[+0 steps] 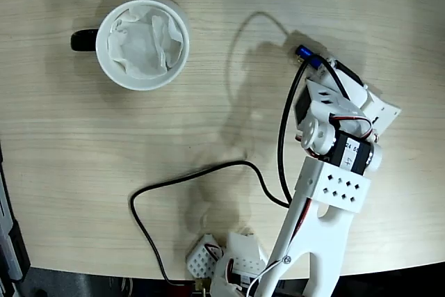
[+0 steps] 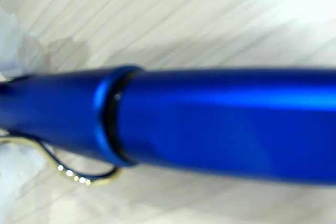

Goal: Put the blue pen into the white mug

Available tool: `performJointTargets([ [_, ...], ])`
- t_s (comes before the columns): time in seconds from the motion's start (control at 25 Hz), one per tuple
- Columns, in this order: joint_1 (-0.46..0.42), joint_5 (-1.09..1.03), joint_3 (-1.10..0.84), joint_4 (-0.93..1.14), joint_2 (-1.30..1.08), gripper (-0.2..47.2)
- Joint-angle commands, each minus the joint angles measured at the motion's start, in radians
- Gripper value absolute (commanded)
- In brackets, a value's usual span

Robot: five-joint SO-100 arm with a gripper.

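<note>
Fingers (image 1: 311, 67) seem to pinch the blue pen (image 2: 210, 124) off-center, though you can't see contact. It could tip, missing the white mug (image 1: 142, 44) across the counter (image 1: 104, 158).

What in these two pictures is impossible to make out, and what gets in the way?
- Gripper, fixed view: its fingertips sit under the arm's white body, so open or shut is unclear.
- Blue pen, fixed view: only one end pokes out past the arm.
- Blue pen, wrist view: blurred, and both ends are cut off by the frame.
- White mug, fixed view: crumpled tissue hides its inside.
</note>
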Motion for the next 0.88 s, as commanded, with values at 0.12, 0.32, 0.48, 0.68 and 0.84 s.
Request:
performJointTargets([
  [0.12, 0.031, 0.032, -0.054, 0.015, 0.021, 0.1],
  [0.32, 0.046, 0.081, -0.051, 0.018, 0.1, 0.1],
  [0.48, 0.029, 0.124, -0.031, 0.02, 0.218, 0.1],
  [0.68, -0.014, 0.179, 0.005, 0.038, 0.374, 0.1],
  [0.84, -0.078, 0.252, 0.086, 0.038, 0.526, 0.1],
])
